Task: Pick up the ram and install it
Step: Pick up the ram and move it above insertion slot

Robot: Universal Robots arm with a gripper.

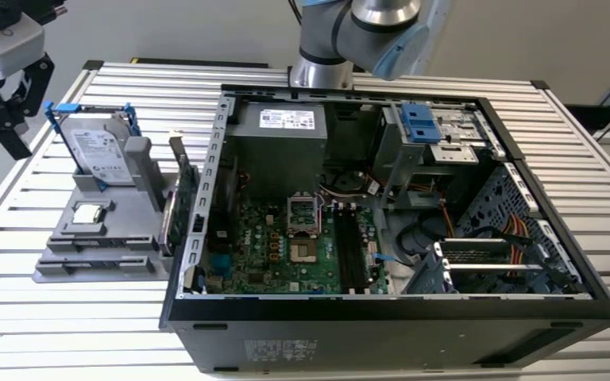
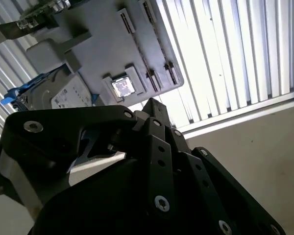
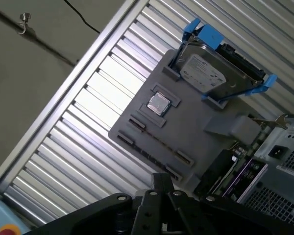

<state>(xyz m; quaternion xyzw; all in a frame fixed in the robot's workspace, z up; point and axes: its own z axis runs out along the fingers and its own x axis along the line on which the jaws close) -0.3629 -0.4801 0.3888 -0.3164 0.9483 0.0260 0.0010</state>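
My black gripper [image 1: 3, 119] hangs above the table's edge at the exterior view's left, a short way from the grey parts holder [image 1: 93, 262]. In both wrist views the gripper's body [image 3: 161, 188] [image 2: 152, 112] looks down on that holder [image 3: 186, 132] [image 2: 100, 44]. The holder's narrow slots [image 3: 154, 147] hold the ram sticks. The ram is in view. The open computer case [image 1: 390, 305] lies on the table, and the long black slots [image 1: 349, 252] sit on its motherboard [image 1: 273, 254].
On the holder stand a silver hard drive in a blue-clipped frame [image 1: 102, 155] [image 3: 215, 73] and a small square chip [image 1: 90, 213] [image 3: 158, 104]. A green expansion card [image 1: 181, 206] stands upright between holder and case. The arm's base [image 1: 321, 71] is behind the case. The table [image 1: 72, 325] is ribbed metal.
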